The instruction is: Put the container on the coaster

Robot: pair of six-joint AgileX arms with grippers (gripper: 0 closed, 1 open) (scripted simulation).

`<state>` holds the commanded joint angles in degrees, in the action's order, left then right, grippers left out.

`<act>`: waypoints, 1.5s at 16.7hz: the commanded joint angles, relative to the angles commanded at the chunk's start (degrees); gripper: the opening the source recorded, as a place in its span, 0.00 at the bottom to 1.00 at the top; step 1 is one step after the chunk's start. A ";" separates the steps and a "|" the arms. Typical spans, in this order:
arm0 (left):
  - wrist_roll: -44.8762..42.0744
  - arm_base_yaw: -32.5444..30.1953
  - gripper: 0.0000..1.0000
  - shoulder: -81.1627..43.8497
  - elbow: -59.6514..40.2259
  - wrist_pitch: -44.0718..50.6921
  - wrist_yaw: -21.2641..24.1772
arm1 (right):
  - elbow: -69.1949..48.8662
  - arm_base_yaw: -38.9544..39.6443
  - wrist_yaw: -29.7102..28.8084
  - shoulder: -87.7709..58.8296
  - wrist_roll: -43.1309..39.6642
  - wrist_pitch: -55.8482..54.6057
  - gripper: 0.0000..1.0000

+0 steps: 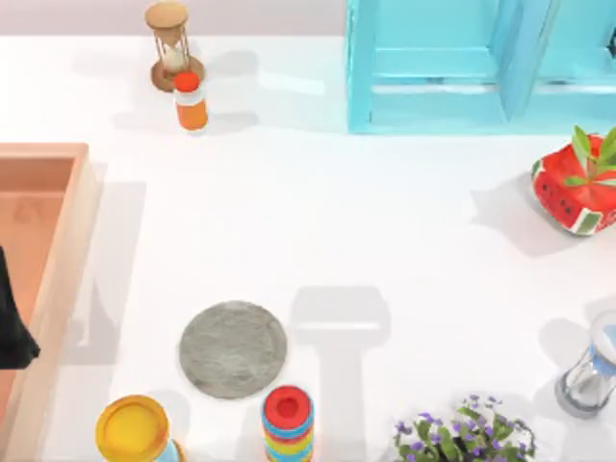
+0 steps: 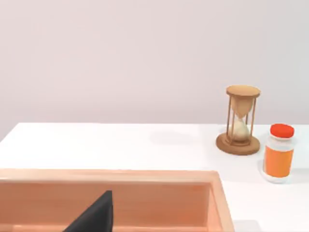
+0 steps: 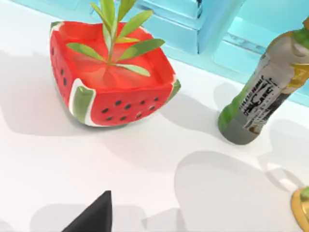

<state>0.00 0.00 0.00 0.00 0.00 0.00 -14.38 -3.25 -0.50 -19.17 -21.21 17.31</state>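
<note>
Coaster first: you're looking at a flat round disc, grey and speckled like rough stone, lying bare on the white table toward the near edge, left of centre. Just beside it on the near side stands a stack of bright rings with a red top, and to its near left a cylinder with a glossy yellow top.

Your left arm sits at the far left, a dark shape over the wooden tray, a pale, smooth-sided box. From its wrist, the left gripper shows as a black wedge inside that tray; open or clenched, you cannot tell.

Across the table at the far left stand a wooden hourglass with turned posts and, just beside it, an orange bottle with a red cap.

On the right side, the right gripper is another black wedge above the white surface, near a square pot painted like a watermelon, red with black seeds and green corners, holding a leafy sprig. Released or shut, you cannot tell. A green labelled bottle stands beside it, in front of a turquoise shelf. A purple-flowered plant sits at the near edge.
</note>
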 joint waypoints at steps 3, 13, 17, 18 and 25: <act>0.00 0.00 1.00 0.00 0.00 0.00 0.00 | -9.20 -1.92 -0.15 -13.07 -15.20 11.44 1.00; 0.00 0.00 1.00 0.00 0.00 0.00 0.00 | -38.84 -5.91 0.70 -53.04 -65.89 45.91 1.00; 0.00 0.00 1.00 0.00 0.00 0.00 0.00 | -46.24 -7.01 0.56 -60.58 -76.82 52.49 1.00; 0.00 0.00 1.00 0.00 0.00 0.00 0.00 | -47.21 -7.18 0.51 -61.43 -78.11 53.25 1.00; 0.00 0.00 1.00 0.00 0.00 0.00 0.00 | -47.57 -7.10 0.49 -61.83 -78.89 53.40 1.00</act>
<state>0.00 0.00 0.00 0.00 0.00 0.00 -61.95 -10.36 -0.01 -81.01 -100.10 70.71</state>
